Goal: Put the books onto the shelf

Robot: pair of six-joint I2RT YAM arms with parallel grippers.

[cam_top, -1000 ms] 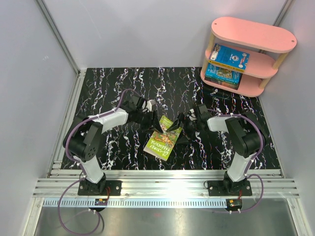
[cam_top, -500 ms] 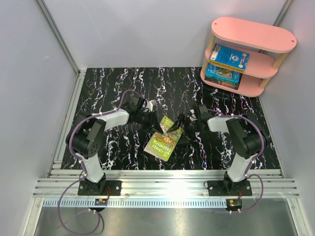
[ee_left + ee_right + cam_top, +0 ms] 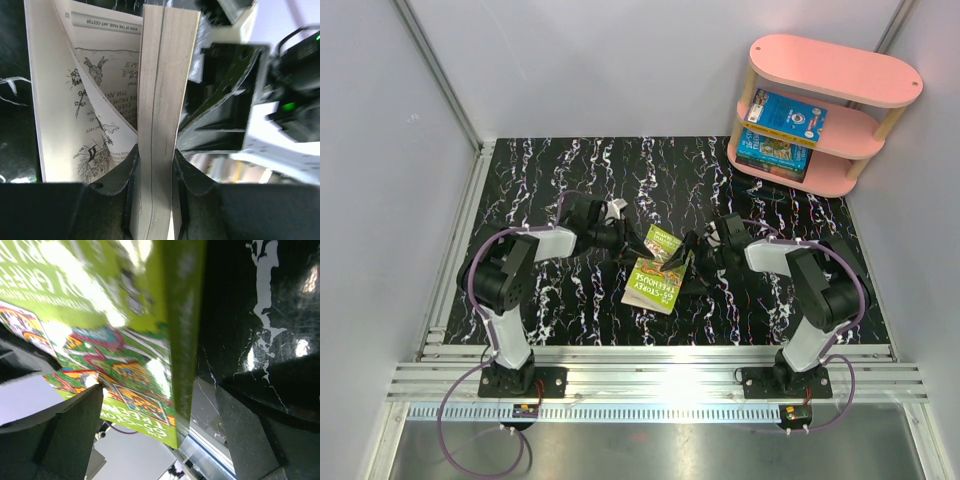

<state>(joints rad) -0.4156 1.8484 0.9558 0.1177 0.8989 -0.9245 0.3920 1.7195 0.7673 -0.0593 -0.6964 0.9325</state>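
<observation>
A yellow-green book [image 3: 657, 275] is held tilted, cover up, mid-table between both arms. My left gripper [image 3: 628, 243] is shut on its block of pages [image 3: 162, 100]; the fingers [image 3: 131, 172] press both sides, and a few illustrated pages [image 3: 85, 100] fan off to the left. My right gripper [image 3: 688, 258] is open, its wide jaws standing either side of the book's green spine [image 3: 185, 340] without touching it. The pink shelf [image 3: 835, 68] stands at the back right. It holds a blue book [image 3: 786, 116] on the middle tier and another book [image 3: 775, 155] on the bottom tier.
The black marbled tabletop [image 3: 550, 170] is bounded by grey walls at the back and sides and by an aluminium rail [image 3: 660, 380] at the near edge. The shelf's top board is bare.
My left gripper has closed on the book's pages. The book has turned and risen from lying nearly flat to being tilted, cover up. The right gripper stays open beside it.
</observation>
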